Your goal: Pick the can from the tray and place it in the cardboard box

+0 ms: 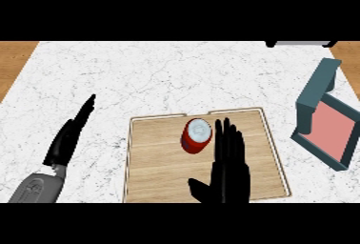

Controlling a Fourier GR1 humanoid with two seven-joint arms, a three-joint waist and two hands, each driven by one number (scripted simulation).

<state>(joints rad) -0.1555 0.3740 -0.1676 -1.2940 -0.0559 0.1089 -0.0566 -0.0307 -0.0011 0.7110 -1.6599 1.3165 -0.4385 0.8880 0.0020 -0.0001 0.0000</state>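
The can (197,136) is red with a pale silvery top, standing upright on the wooden tray (162,162), near the tray's twelve o'clock edge. The tray is a light wood board with a raised rim. At three o'clock of the tray, apart from it, sits the box (325,114), teal-walled, pink inside, open.

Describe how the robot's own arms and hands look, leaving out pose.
Both hands are matte black with long slim fingers and a thumb. The left hand joins a grey forearm with a faint round marking on its casing. The right hand shows no forearm. No cables or sleeves show.
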